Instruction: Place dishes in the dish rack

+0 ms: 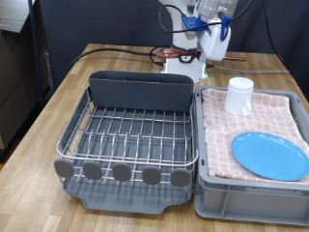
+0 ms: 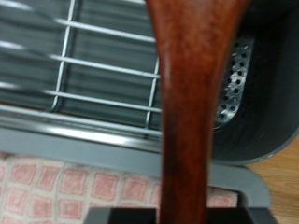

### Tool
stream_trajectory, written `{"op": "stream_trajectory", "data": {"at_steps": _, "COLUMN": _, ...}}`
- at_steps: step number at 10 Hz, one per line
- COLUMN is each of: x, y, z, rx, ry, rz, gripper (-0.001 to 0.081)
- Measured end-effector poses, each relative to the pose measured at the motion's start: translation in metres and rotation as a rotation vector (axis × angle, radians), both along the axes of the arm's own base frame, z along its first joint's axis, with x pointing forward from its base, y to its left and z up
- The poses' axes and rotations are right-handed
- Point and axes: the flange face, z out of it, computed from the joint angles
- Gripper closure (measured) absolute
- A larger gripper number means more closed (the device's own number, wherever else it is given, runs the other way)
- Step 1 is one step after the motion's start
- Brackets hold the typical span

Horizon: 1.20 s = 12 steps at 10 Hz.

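From my seat, the gripper [image 1: 214, 41] hangs above the silver wire dish rack's [image 1: 130, 130] near side, fingers clamped on the reddish-brown wooden spoon [image 2: 196, 103]; plain white cup [image 1: 239, 95] and round light-blue plate [image 1: 270, 155] sit on pink checkered cloth [image 1: 280, 111].

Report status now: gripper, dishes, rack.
Gripper raised behind the dish rack, holding the wooden spoon. Plate and cup on the checkered cloth.

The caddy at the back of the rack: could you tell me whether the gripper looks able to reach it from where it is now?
Probably yes. The gripper hangs just beside the caddy with open air between, and the spoon it holds is about level.
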Motion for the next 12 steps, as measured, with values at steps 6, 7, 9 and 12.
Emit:
{"op": "stream_trajectory", "data": {"at_steps": 6, "x": -0.03, "y": -0.053, "z": -0.009, "rx": 0.182, "ry": 0.029, "rz": -0.063, "gripper": 0.0716}}
{"op": "stream_trajectory", "data": {"at_steps": 7, "x": -0.033, "y": -0.06, "z": -0.012, "rx": 0.23, "ry": 0.037, "rz": -0.06, "gripper": 0.0716}}
{"op": "stream_trajectory", "data": {"at_steps": 9, "x": -0.034, "y": -0.071, "z": -0.016, "rx": 0.264, "ry": 0.019, "rz": -0.04, "gripper": 0.0716}}
{"op": "stream_trajectory", "data": {"at_steps": 12, "x": -0.032, "y": -0.071, "z": -0.015, "rx": 0.282, "ry": 0.017, "rz": -0.056, "gripper": 0.0716}}
